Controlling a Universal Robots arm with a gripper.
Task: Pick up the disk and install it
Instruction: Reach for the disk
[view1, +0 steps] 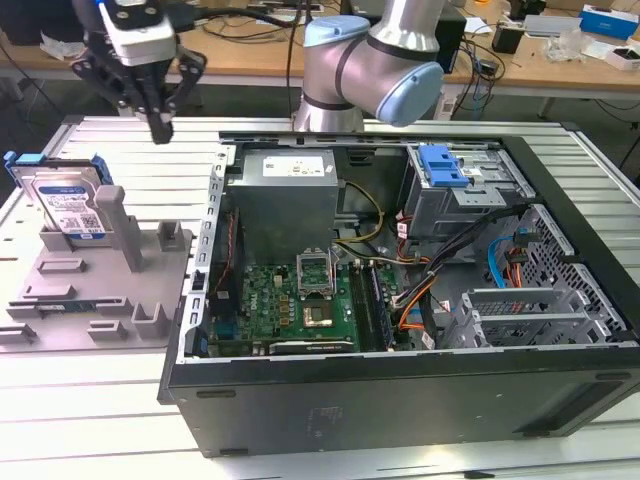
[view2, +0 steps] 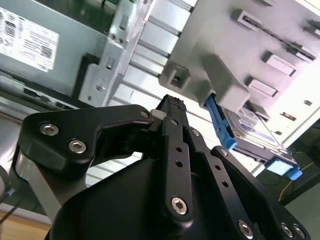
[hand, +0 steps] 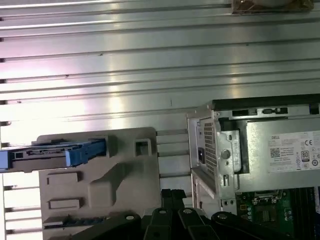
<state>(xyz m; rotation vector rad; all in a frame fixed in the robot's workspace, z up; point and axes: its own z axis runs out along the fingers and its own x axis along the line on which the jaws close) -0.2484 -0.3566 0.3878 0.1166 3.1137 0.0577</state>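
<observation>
Near grey holder, pincer closed, empty, disk slotted (label faces exterior view)

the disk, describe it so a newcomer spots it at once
Beside the open computer case, on the exterior view's left, sits a grey plastic holder. The disk stands propped at its far end: flat silver, blue-and-white label, blue rail frame, unlike the plain grey posts beside it.

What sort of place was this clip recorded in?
Probably a robotics lab or workshop set up for computer assembly: a robot arm rises behind an open computer case on a slatted aluminium table, with cluttered wooden benches behind.
</observation>
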